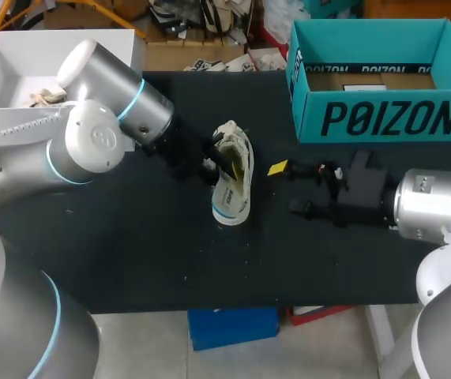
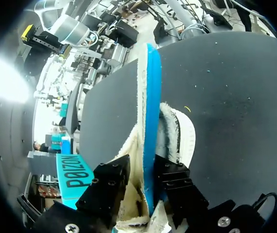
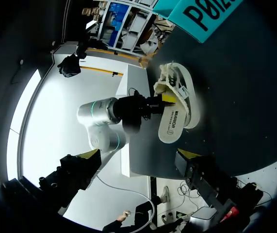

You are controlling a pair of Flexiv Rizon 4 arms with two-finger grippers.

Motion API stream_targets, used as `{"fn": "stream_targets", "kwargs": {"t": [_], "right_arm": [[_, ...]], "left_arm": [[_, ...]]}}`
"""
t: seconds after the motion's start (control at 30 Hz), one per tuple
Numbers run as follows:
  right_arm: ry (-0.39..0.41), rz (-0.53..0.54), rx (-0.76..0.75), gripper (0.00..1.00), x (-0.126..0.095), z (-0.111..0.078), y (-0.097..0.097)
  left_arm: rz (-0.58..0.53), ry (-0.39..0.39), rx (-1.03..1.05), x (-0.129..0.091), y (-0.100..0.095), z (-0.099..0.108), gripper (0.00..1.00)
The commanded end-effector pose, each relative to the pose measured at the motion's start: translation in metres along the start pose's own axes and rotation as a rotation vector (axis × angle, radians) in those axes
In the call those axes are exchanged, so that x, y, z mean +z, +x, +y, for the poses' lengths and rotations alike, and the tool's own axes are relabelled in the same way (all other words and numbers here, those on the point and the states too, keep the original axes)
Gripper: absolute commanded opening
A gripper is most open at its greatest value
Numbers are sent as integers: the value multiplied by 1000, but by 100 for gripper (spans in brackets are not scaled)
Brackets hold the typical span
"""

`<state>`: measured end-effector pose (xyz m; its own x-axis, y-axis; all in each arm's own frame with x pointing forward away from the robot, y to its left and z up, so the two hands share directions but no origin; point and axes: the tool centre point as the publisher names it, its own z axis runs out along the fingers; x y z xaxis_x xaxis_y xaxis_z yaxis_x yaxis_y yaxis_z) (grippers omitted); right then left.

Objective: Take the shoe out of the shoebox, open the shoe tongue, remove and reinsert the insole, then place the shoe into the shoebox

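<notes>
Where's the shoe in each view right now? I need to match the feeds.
Head: shoe mid-table, at the left gripper, left of the shoebox.
Left wrist: shoe at the left gripper's fingers, its insole clamped between them, stretching ahead.
Right wrist: shoe ahead of the open right gripper, apart from it.
Shared landmark: the teal shoebox, seen in all three.

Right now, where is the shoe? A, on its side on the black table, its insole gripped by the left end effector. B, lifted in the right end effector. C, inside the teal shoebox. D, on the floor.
A: the shoe lies on the table outside the shoebox, with the left end effector closed on its insole.
</notes>
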<state>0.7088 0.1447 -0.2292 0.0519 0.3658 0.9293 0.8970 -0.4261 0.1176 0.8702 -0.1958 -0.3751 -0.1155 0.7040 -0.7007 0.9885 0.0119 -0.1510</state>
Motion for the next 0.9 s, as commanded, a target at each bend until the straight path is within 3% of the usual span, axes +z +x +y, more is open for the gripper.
{"fn": "stream_targets", "kwargs": {"t": [0.03, 0.2, 0.3, 0.47, 0.8, 0.87, 0.9], "right_arm": [[0, -3, 1, 100, 0, 0, 1], [0, -3, 1, 100, 0, 0, 1], [0, -3, 1, 100, 0, 0, 1], [0, -3, 1, 100, 0, 0, 1], [0, -3, 1, 100, 0, 0, 1], [0, -3, 1, 100, 0, 0, 1], [0, -3, 1, 100, 0, 0, 1]], "left_arm": [[-13, -7, 11, -5, 0, -10, 91], [-30, -9, 44, -14, -3, -23, 76], [-36, -10, 56, -19, -4, -29, 75], [-46, -8, 68, -25, -4, -41, 55], [-47, 21, 58, -25, 3, -59, 45], [-43, 28, 59, -25, 4, -60, 33], [-38, 34, 57, -24, 5, -60, 13]]}}
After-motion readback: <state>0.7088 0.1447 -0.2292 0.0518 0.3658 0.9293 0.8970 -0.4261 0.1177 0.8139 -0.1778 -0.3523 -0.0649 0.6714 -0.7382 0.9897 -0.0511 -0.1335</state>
